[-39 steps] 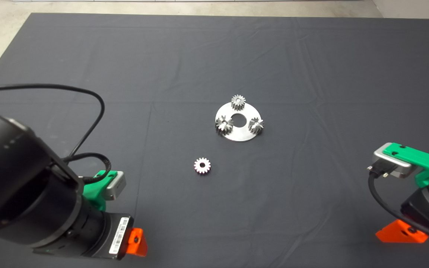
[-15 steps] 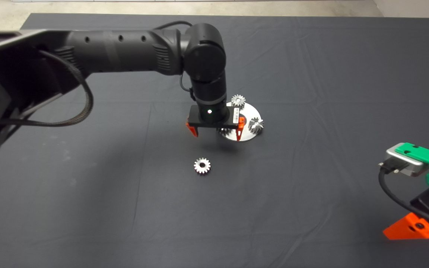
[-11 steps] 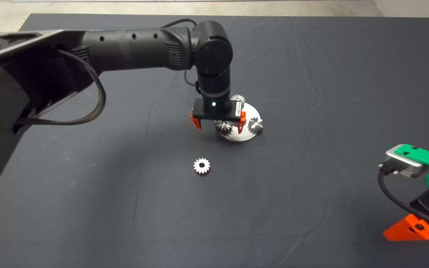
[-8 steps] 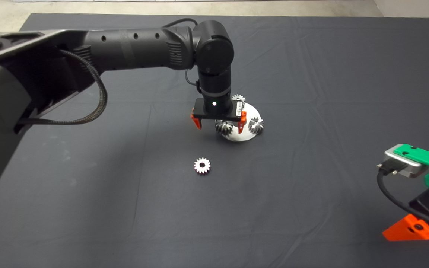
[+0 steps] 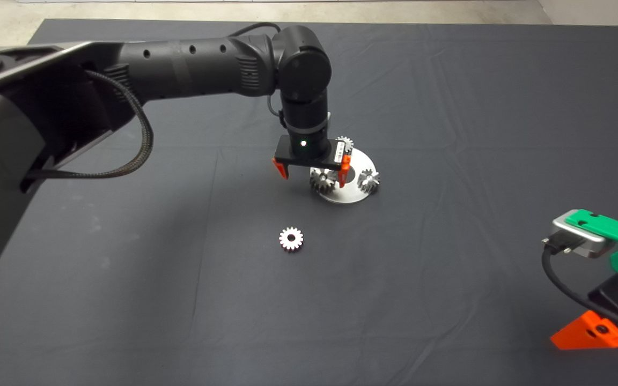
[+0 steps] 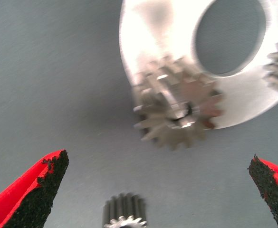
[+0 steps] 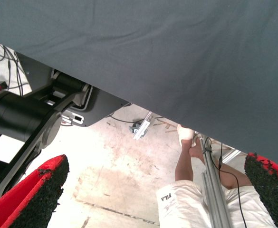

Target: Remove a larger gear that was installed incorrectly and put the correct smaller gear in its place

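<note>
— Larger gear [image 5: 322,180]: seated on round plate [image 5: 353,197], left side, under left gripper [image 5: 313,172], fingers spread wide, nothing held.
— Advice: centre over bore, lower, pinch evenly, lift straight.
— Versus half a second back: shifted slightly left. Right gripper [image 5: 588,332] parked, open; smaller gear [image 5: 291,238] loose on mat.

my left gripper [image 5: 313,176] hangs spread around the larger gear [image 5: 322,180]; both fingers hover clear of it and the neighbouring small gear [image 5: 368,180]. outer side: bare mat [image 5: 234,177].
</note>
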